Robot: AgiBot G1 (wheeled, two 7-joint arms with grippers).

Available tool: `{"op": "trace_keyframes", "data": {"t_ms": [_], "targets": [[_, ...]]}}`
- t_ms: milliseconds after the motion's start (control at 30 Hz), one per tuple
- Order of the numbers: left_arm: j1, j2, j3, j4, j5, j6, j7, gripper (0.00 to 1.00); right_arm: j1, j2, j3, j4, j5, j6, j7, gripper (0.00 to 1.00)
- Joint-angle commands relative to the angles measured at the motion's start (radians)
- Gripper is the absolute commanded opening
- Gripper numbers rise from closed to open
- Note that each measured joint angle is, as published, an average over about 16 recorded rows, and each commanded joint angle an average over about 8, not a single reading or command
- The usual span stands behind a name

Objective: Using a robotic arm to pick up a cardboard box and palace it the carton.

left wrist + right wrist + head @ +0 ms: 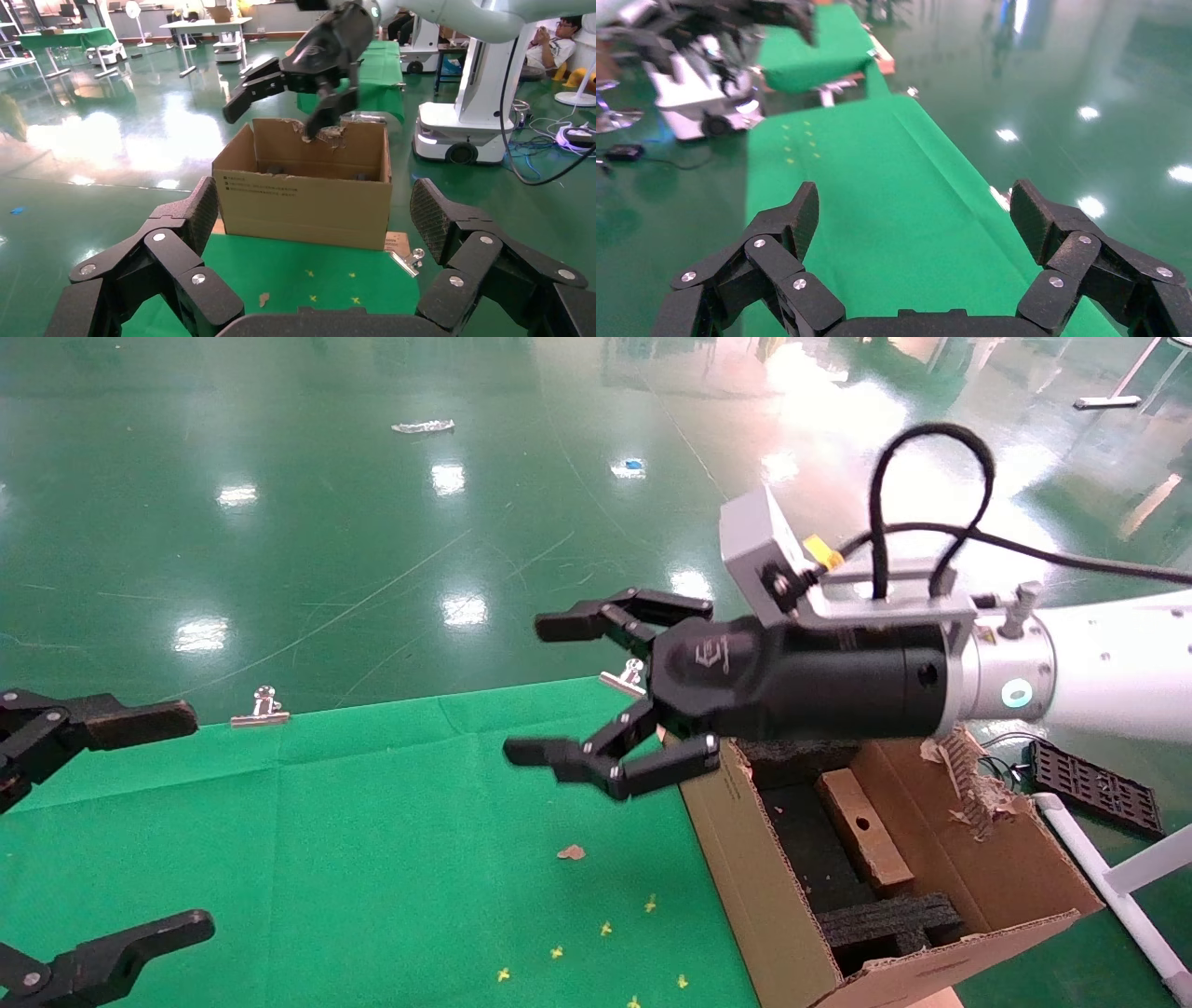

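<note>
A glossy green floor spreads behind a table covered with green cloth, whose far edge is pinned by silver clips.

The carton stands at the robot's right end of the table, open at the top, with ragged torn flaps and black foam blocks inside. From the left wrist view its printed side wall faces the camera.

The robotic arm on the right reaches in roughly level from the right, its black wrist hanging above the carton's far-left corner, with the grey camera box and a looping black cable on top. The right gripper points to the left, out past the carton and over the cloth, with its fingers spread wide and nothing between them.

The left gripper sits at the left edge of the head view, high over the cloth, fingers also wide apart and empty.

The cardboard box lies inside the carton, between the foam blocks. Its long axis runs from the far side toward the near right, and a round hole shows on its upper face.

A small brown scrap and yellow marks dot the cloth near the carton.
</note>
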Motion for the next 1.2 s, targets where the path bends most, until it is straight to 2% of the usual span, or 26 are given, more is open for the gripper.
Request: {"op": "trace_keyframes", "data": {"t_ms": [33,300,500,1200], "targets": [[0.000,0.000,0.000,0.000,0.000,0.000,0.000,1.00,-0.037,-0.002,0.036,0.024,0.015,-0.010,-0.014,1.00],[0.000,0.000,0.000,0.000,0.000,0.000,0.000,1.00,-0.184,-0.009,0.177,0.117,0.075,-0.051,-0.068,1.00],[0.000,0.000,0.001,0.000,-0.001,0.000,0.000,1.00,-0.261,-0.013,0.250,0.164,0.107,-0.072,-0.093,1.00],[0.000,0.000,0.001,0.000,-0.001,-0.001,0.000,1.00,-0.247,-0.013,0.237,0.156,0.102,-0.069,-0.090,1.00]]}}
